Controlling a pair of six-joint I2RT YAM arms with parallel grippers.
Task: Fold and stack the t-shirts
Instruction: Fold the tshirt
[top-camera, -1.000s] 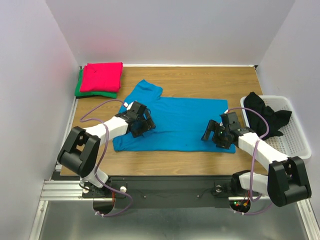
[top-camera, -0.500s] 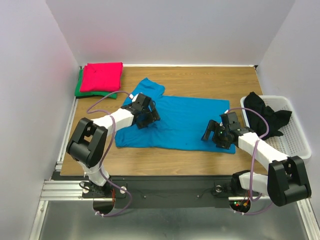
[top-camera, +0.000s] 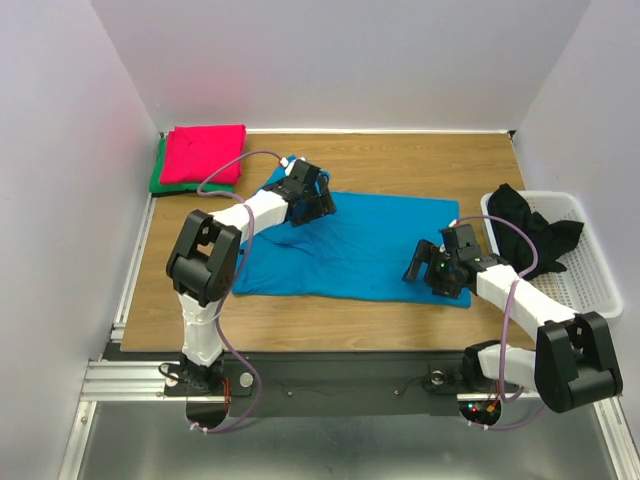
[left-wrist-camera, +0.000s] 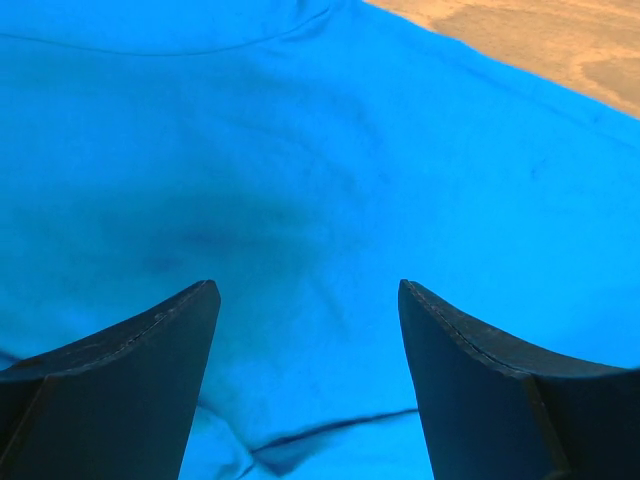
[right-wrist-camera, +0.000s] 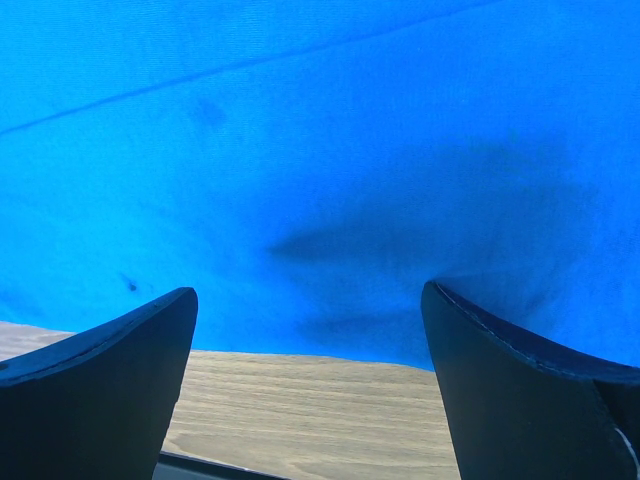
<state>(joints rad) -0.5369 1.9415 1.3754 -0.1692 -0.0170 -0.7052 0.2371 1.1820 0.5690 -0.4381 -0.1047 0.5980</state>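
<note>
Reaching across the far left part of the bright blue t-shirt (top-camera: 370, 245), the left gripper (top-camera: 310, 195) stands with its jaws spread wide and nothing between them; its wrist camera shows two dark fingers (left-wrist-camera: 120, 370) framing smooth blue cloth, with a strip of wooden table (left-wrist-camera: 540, 40) at the upper right. Whether the tips press on the fabric cannot be told. At the shirt's near right corner, the right gripper (top-camera: 425, 265) is likewise wide open and empty, its fingers (right-wrist-camera: 90, 400) set over the shirt's edge, where blue cloth gives way to bare wood. The blue t-shirt lies spread flat across the middle of the table (top-camera: 420, 155), one short sleeve pointing toward the far left. In the far left corner, well apart from both arms, a folded pinkish-red t-shirt (top-camera: 203, 153) sits on top of a folded green t-shirt (top-camera: 157, 180), whose edge shows along the left and near sides. At the right edge of the table, a white mesh basket (top-camera: 595, 290) holds a crumpled black cloth (top-camera: 530, 228).
</note>
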